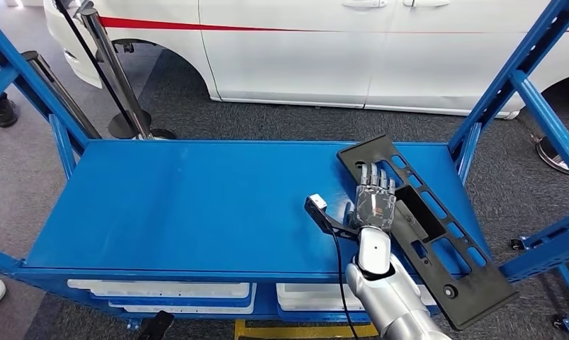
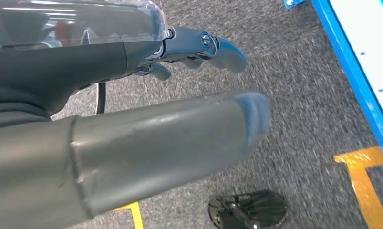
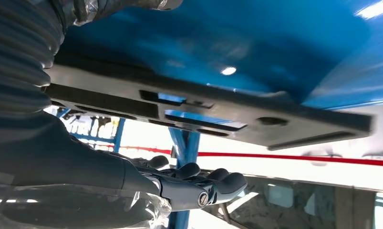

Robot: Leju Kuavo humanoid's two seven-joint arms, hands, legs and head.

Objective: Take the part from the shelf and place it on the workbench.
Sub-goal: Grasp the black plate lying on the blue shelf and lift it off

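My left hand (image 2: 132, 109) hangs beside the shelf over grey carpet (image 2: 304, 95), fingers slack and holding nothing; on the blue shelf (image 1: 182, 198) the left stretch is bare, then comes my right hand (image 1: 375, 202), fingers flat and spread above the part (image 1: 437, 227), hovering there rather than touching it; the part is a long black slotted panel lying aslant at the shelf's right end, its near corner hanging past the front edge; I judge it light, stiff and thin, probably slick plastic, so lifting from the centre may let it tip; I would pinch that overhanging edge or hook a finger through 1 of the slots; the painted shelf looks smooth and should let it slide; beyond stand 2 chrome posts (image 1: 115, 78) and a white car (image 1: 324, 49); blue uprights (image 1: 511, 85) crowd the right side
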